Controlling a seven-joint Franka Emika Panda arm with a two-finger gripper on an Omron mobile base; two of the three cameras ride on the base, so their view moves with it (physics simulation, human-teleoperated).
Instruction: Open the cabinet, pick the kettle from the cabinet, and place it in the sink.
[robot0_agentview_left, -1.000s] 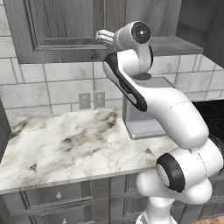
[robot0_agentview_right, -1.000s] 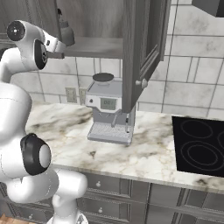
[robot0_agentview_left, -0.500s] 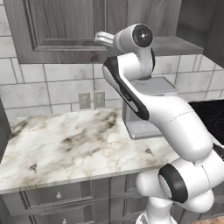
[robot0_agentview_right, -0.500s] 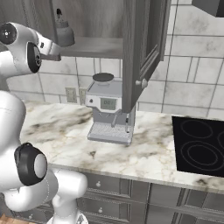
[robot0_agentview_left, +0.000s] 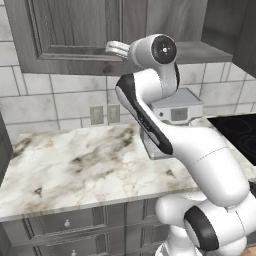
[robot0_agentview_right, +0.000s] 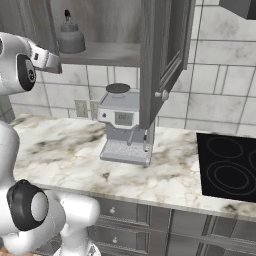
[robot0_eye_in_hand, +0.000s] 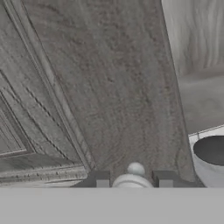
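Note the cabinet (robot0_agentview_right: 162, 45): dark grey-brown wood grain, matt, raised panels; its knob (robot0_eye_in_hand: 135, 169) looks like smooth pale metal. You see the kettle (robot0_agentview_right: 70, 40) as dull dark grey metal. The counter (robot0_agentview_left: 85, 165) reads as polished veined marble. The coffee machine (robot0_agentview_right: 125, 122) is brushed silver metal. Wall tiles (robot0_agentview_right: 220, 100) look smooth, slightly mottled. The cooktop (robot0_agentview_right: 229, 167) is glossy black glass.

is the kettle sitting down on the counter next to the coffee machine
No, the kettle stands on the shelf inside the open cabinet, above the coffee machine that sits on the counter.
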